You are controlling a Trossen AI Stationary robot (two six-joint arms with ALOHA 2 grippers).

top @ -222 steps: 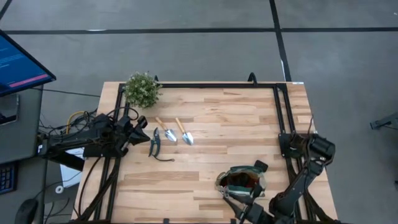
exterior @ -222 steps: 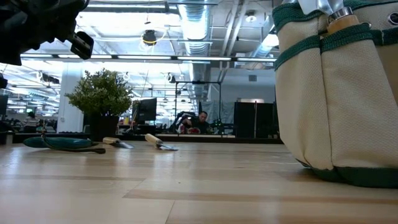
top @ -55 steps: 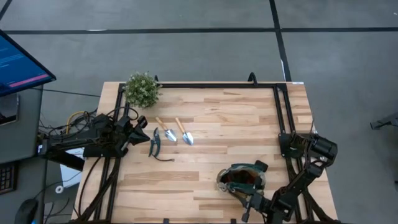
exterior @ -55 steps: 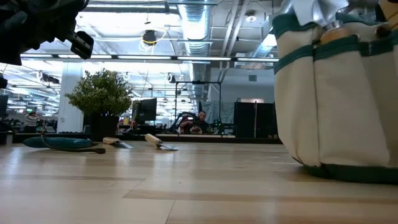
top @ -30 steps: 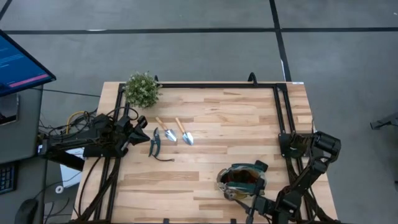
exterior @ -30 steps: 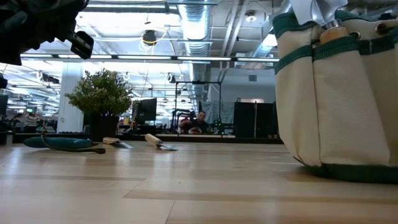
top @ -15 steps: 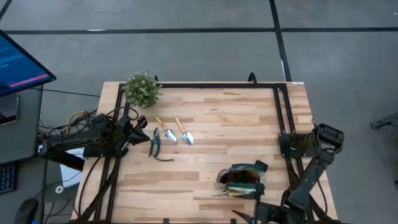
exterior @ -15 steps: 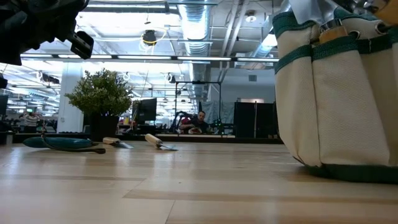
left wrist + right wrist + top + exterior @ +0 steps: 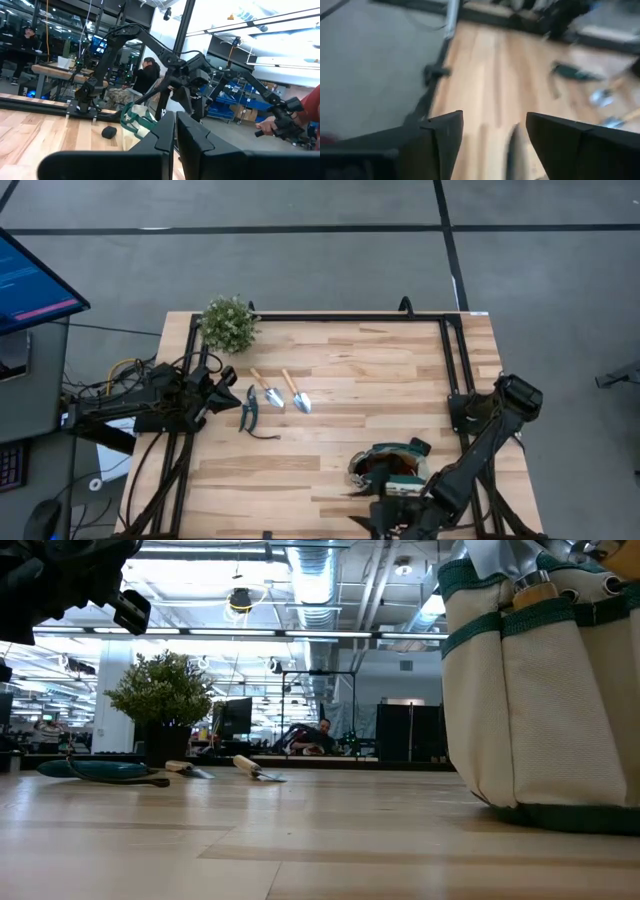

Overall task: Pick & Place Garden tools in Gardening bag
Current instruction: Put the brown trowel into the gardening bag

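Observation:
The beige gardening bag with green trim stands upright on its base near the table's near edge. It also shows in the low view, where a wooden-handled tool sticks out of its top. Something reddish lies inside it. The dark-handled pruning shears and two trowels lie flat at the table's left. My right gripper is open and empty, just on the near-left side of the bag; it also shows in the right wrist view. My left gripper is shut and empty, left of the shears; it also shows in the left wrist view.
A bushy potted plant stands at the far left corner. A black frame runs along the table's far and side edges. Bare wood lies between the tools and the bag. People sit in the room beyond the table.
My right gripper has swung along the table's near edge toward the table's left, from the bag's near right side to its near left side. The bag and the tools have stayed where they were.

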